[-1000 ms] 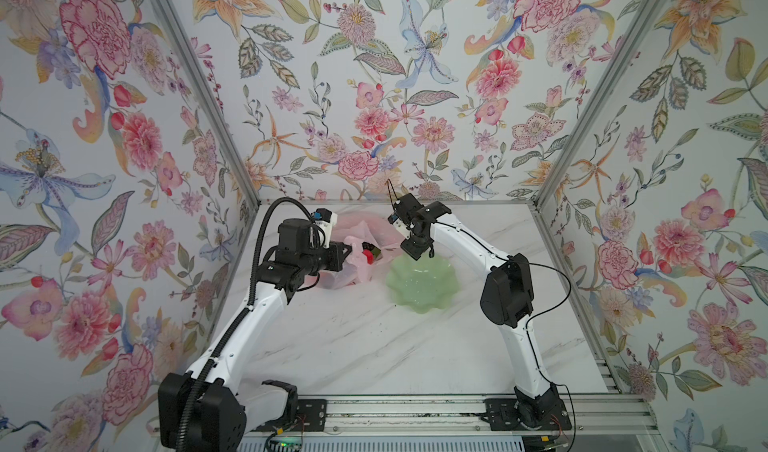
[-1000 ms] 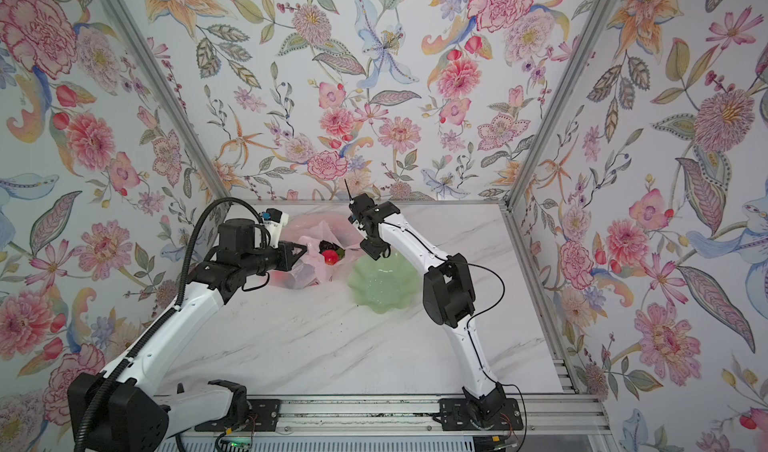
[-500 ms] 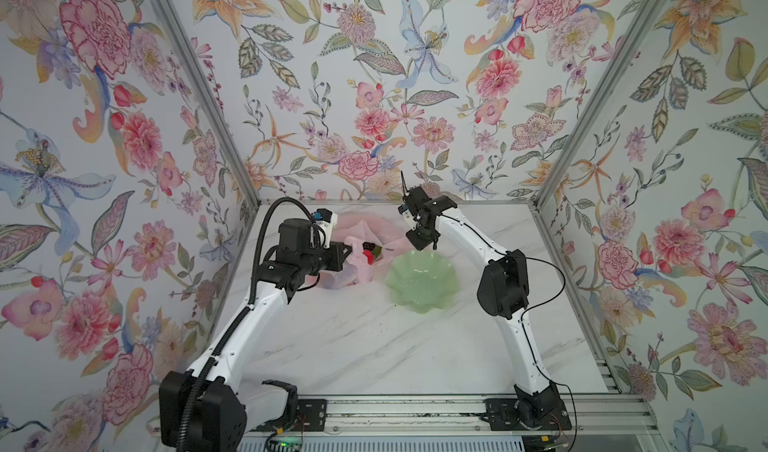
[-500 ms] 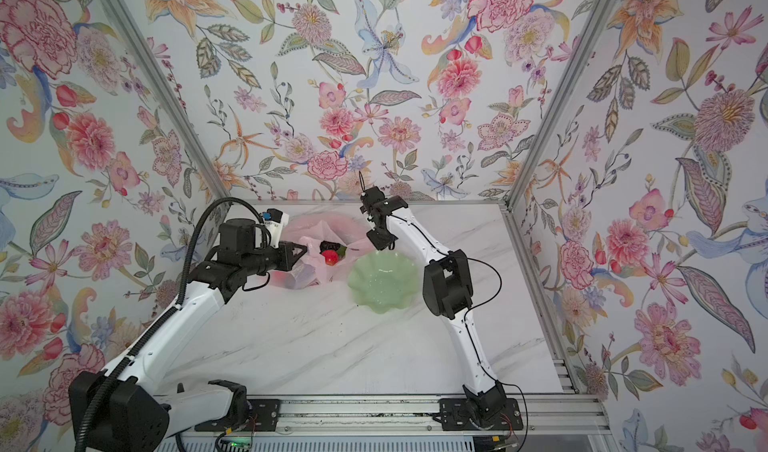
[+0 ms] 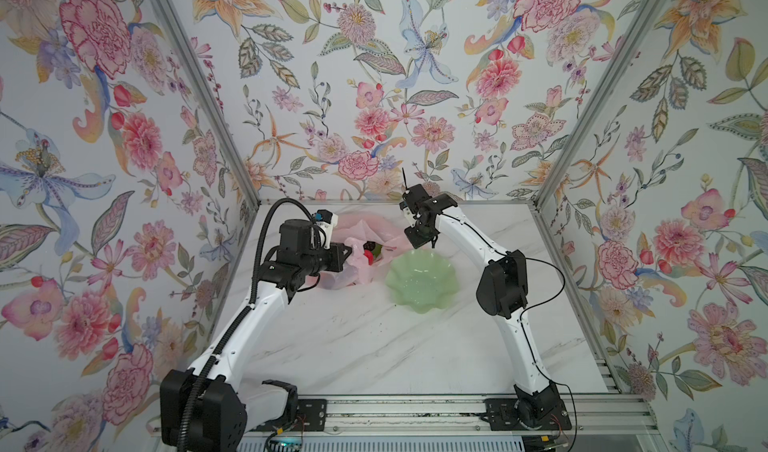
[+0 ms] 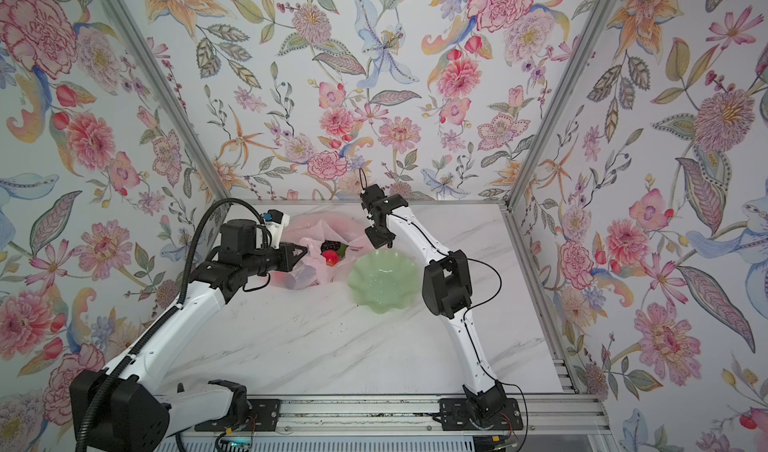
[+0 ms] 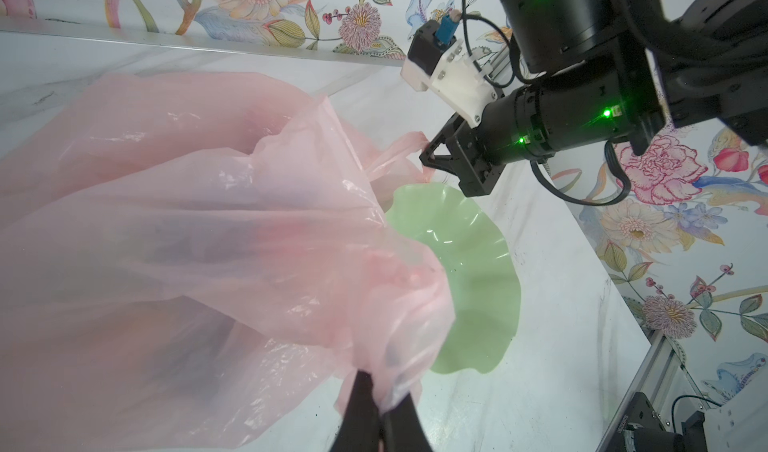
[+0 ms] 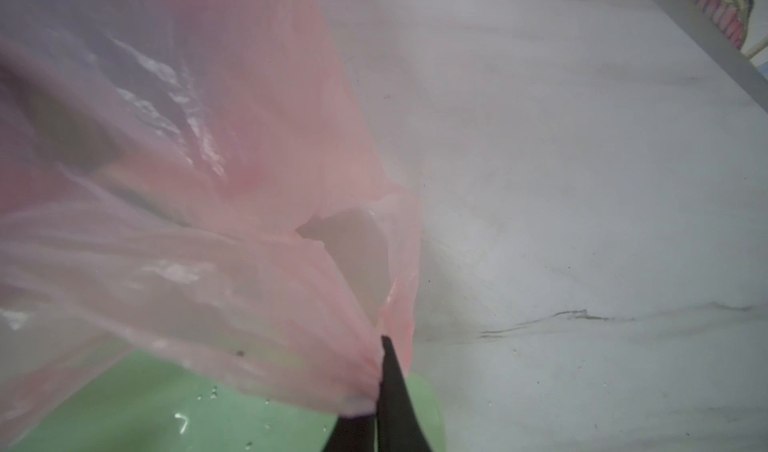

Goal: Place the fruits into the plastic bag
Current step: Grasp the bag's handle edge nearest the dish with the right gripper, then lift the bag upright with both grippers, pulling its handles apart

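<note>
The pale pink plastic bag [image 5: 360,233] [image 6: 312,228] lies open at the back of the table. Inside its mouth show a red fruit [image 5: 368,257] [image 6: 329,257], a dark one [image 5: 368,245] and a green one [image 6: 343,251]. My left gripper [image 5: 350,247] [image 7: 384,387] is shut on the bag's near-left edge. My right gripper [image 5: 415,242] [image 8: 376,381] is shut on the bag's right edge, where the film bunches between its fingers. The left wrist view shows the right gripper [image 7: 430,161] pinching a pink loop. Other fruits are hidden by the film.
A pale green scalloped dish [image 5: 422,300] [image 6: 382,300] [image 7: 478,271] stands right beside the bag, under the right gripper, with no fruit showing in it. The back wall runs just behind the bag. White marble table [image 5: 374,346] stretches toward the front rail.
My right gripper has closed onto the bag's right edge, after shifting slightly near the back of the dish. The left gripper has kept its hold and not moved.
</note>
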You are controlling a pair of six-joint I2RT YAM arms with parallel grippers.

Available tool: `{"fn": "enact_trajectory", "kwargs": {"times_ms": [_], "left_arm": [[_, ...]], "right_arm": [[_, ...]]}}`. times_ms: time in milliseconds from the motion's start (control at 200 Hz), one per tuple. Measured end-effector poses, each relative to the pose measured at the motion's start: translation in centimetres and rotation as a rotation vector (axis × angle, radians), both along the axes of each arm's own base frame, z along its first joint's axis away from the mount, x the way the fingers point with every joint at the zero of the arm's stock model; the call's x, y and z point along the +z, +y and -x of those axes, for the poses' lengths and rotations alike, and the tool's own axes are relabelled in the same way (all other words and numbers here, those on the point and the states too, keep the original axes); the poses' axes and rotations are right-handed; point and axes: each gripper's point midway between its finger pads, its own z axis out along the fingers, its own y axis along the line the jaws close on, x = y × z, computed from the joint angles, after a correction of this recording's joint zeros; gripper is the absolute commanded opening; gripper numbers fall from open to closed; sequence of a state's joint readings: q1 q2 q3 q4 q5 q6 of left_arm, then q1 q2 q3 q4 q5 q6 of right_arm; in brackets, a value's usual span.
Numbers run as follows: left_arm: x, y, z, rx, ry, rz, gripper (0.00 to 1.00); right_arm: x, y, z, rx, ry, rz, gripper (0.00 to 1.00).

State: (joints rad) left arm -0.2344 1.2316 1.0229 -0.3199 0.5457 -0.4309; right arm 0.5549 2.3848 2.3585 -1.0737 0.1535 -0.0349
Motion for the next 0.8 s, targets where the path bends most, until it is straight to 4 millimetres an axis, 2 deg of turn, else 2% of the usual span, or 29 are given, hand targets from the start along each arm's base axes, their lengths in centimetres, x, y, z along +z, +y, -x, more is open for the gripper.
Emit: {"fn": "enact_trajectory", "kwargs": {"times_ms": [230,530,661,796], "left_arm": [[0.0,0.0,-0.1,0.005,0.002,0.005,0.00],[0.7,0.1,-0.9,0.062,0.008,0.057,0.00],[2.7,0.1,-3.5,0.094,0.000,0.064,0.00],[7.8,0.9,-8.5,0.157,-0.080,0.065,0.00]], "right_arm": [[4.2,-0.2,-2.1,-0.167,-0.037,-0.211,0.00],[12.5,-0.5,-4.5,-0.351,-0.036,-0.657,0.00],[17.8,-1.0,-4.9,-0.368,-0.100,-0.807,0.00],[24.5,-1.8,-4.8,-0.361,-0.191,-0.976,0.00]]}}
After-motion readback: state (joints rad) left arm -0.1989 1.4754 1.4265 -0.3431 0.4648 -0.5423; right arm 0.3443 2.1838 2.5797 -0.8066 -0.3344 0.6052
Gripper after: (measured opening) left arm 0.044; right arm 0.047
